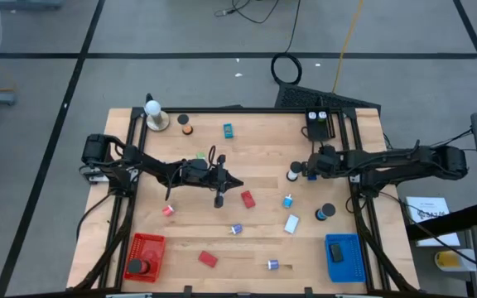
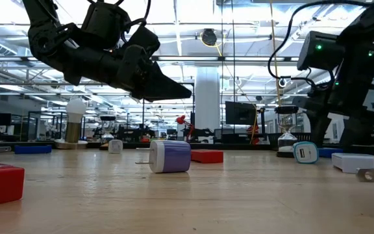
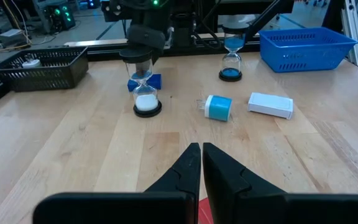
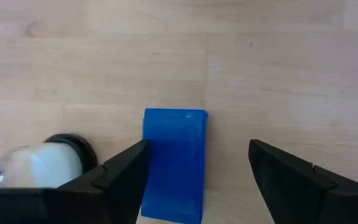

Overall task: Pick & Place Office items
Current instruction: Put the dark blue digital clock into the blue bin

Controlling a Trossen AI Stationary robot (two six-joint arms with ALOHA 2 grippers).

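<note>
Right wrist view first: my right gripper (image 4: 197,171) points straight down at the table (image 4: 278,62) with its fingers (image 4: 120,168) partly open and holding nothing. Just under the gap, shifted towards one finger, lies a blue block (image 4: 174,162), flat on the wood. Beside it stands a small sand timer (image 4: 55,158) with white sand, seen from above.

From the high view I place this gripper (image 1: 303,169) right of the table's middle, with the timer (image 1: 293,174) right at its tip.

My left gripper (image 3: 201,165) has its fingers pressed together, holding nothing; it hovers over the middle of the table (image 1: 226,182). Ahead of it I see a light-blue plug (image 3: 218,107), a white block (image 3: 270,104) and a second timer (image 3: 230,59) with blue sand.

Farther out, a red block (image 1: 248,199) lies just beside the left gripper's tip, another red block (image 1: 208,259) near the front edge. The red basket (image 1: 145,255) sits at the front left, the blue basket (image 1: 344,257) at the front right.
</note>
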